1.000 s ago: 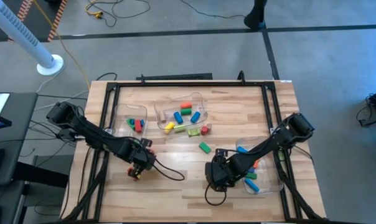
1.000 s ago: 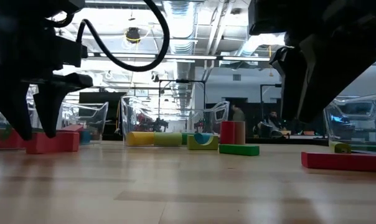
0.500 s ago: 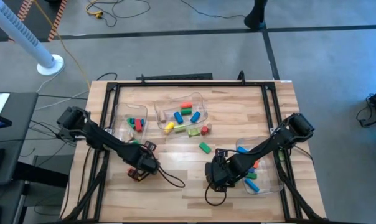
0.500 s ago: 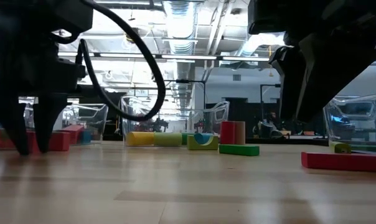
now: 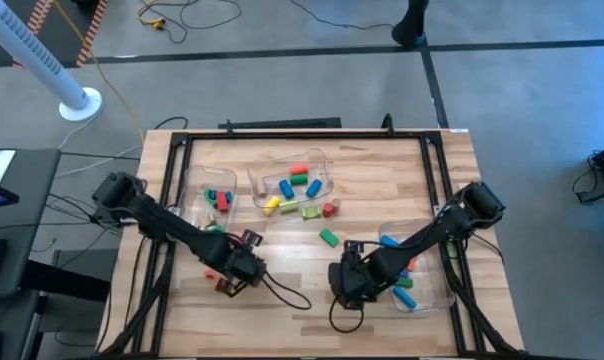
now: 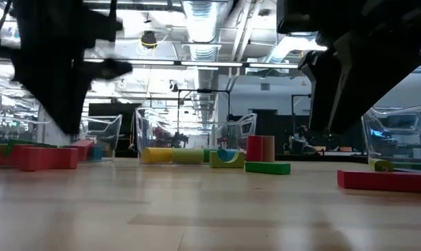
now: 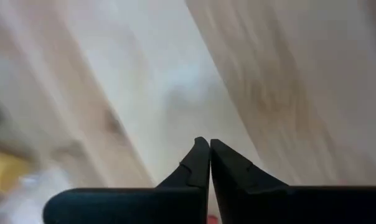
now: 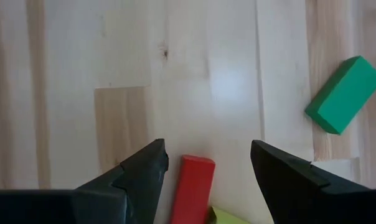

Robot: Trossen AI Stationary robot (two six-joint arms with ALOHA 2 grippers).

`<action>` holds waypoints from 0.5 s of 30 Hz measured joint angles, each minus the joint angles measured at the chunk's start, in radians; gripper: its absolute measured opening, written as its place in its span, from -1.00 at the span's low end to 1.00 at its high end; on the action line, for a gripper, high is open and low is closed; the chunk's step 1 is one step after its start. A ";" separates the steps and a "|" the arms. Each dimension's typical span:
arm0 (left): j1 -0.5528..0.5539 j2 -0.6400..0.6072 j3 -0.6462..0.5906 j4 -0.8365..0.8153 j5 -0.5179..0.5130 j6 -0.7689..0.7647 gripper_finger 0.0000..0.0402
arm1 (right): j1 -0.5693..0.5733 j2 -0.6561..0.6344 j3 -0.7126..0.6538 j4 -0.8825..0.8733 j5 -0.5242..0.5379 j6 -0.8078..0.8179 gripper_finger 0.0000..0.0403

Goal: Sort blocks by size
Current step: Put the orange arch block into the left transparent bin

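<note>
My left gripper is shut and empty and hangs above the table's near left part; in the low view it is blurred. A red block lies flat on the table beside it. My right gripper is open and points down. Its fingers stand on either side of a red bar, which lies flat on the table, and do not touch it. A green block lies farther off. Other blocks lie in and around the clear bins.
Three clear bins stand on the table: one at the left, one at the far middle with loose blocks in front of it, and one at the right. A black frame rims the table. Bare wood lies between the grippers.
My left gripper has drawn its fingers together and risen from beside the red block. It has gone a little toward the table's right and near edges. The red block stays on the table. My right gripper has kept still.
</note>
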 joint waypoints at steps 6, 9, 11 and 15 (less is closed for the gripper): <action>-0.057 -0.078 0.053 -0.018 0.010 -0.102 -0.85 | 0.000 0.000 0.000 0.026 0.002 -0.020 0.32; -0.087 -0.102 0.052 -0.089 0.031 -0.204 -0.78 | 0.000 0.000 0.000 0.035 0.018 -0.028 0.32; -0.112 -0.100 0.037 -0.155 0.062 -0.275 -0.73 | 0.000 0.000 0.000 0.051 0.020 -0.044 0.32; -0.167 -0.100 -0.013 -0.232 0.145 -0.410 -0.64 | 0.000 0.000 0.000 0.076 0.020 -0.071 0.32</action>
